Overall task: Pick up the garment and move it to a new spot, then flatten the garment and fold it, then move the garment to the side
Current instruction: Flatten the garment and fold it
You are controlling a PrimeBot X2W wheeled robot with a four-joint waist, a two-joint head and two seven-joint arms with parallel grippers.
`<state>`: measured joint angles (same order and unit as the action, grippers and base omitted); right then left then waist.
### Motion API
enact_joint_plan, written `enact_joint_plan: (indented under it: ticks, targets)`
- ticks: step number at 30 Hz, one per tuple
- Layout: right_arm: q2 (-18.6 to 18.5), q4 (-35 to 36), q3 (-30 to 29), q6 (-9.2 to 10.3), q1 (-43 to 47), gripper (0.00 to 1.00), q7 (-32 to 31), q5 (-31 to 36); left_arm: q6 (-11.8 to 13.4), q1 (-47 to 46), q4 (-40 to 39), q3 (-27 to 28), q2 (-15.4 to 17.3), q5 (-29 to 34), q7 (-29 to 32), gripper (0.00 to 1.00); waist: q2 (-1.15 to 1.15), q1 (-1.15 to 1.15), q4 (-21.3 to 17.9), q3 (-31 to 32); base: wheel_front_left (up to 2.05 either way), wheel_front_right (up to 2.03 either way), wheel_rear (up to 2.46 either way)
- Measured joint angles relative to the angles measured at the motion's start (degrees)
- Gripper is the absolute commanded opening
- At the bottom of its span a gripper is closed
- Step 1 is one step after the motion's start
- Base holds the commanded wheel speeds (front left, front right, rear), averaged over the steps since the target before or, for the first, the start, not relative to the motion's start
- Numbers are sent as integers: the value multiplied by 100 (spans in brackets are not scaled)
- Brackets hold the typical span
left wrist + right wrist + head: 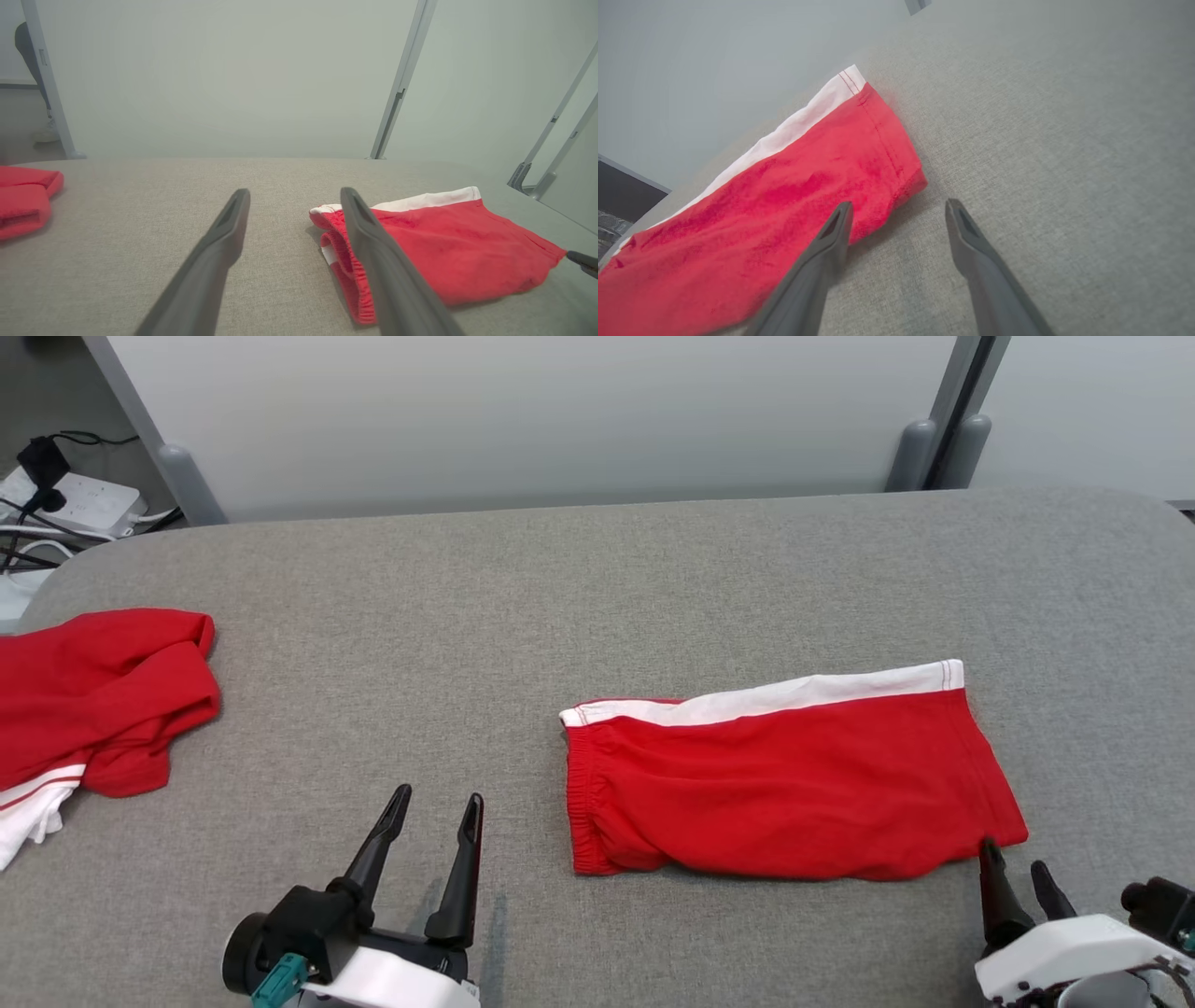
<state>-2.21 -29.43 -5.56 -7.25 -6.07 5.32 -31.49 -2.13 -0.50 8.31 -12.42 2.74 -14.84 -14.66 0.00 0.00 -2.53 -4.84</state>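
red shorts (pixel 794 784) sit folded, centre-right on the grey table (pixel 560 597); soft, light, floppy imo, prob sags/unfolds if pinched at 1 spot; left gripper (pixel 439 795) near the waistband, right gripper (pixel 1013 856) at the hem corner, both w/ jaws wide open, nothing held; grab both ends.

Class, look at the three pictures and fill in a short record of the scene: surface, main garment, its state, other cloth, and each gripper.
surface: grey table, fabric-covered
main garment: red shorts, white stripe along the far edge
state: folded, lying flat, waistband toward the robot's left
other cloth: second red garment, rumpled, at the table's left edge
left gripper: open, over bare table left of the shorts
right gripper: open, at the shorts' near right corner; contact unclear
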Motion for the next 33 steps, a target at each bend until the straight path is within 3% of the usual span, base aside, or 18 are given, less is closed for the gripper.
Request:
enact_joint_plan:
  ticks: [15, 16, 17, 18, 20, 27, 33]
  targets:
    - [-34, -1446, 162, 0, -1036, 100, 81, -1536, -9, -43, 38, -53, 2, -16, 0, 100, 0, 0, 237, -151, 0, 0, 0]
    - [-41, -1507, 200, 0, -1102, 96, 111, -1584, -9, -66, 43, -58, 2, -16, 0, 100, 0, 0, 247, -166, 0, 0, 0]
    - [-42, -1581, 221, 0, -1164, 78, 136, -1613, -9, -105, 45, -66, 1, -16, 0, 100, 0, 0, 256, -180, 0, 0, 0]
    - [-42, -1634, 240, 0, -1221, 44, 157, -1642, -9, -127, 44, -68, 1, -16, 0, 100, 0, 0, 264, -193, 0, 0, 0]
    - [-54, -1763, 288, 0, -1301, 0, 178, -1663, -9, -137, 48, -80, 0, -16, 0, 100, 0, 0, 279, -215, 0, 0, 0]
    - [-163, -1822, 530, 0, -1345, 0, 420, -1701, -9, -142, 89, -88, 1, -16, 0, 100, 0, 0, 333, -198, 0, 0, 0]
    - [-224, -1437, 846, 0, -1343, 0, 539, -1688, -8, -142, 108, -92, 0, -16, 0, 100, 0, 0, 347, -144, 0, 0, 0]
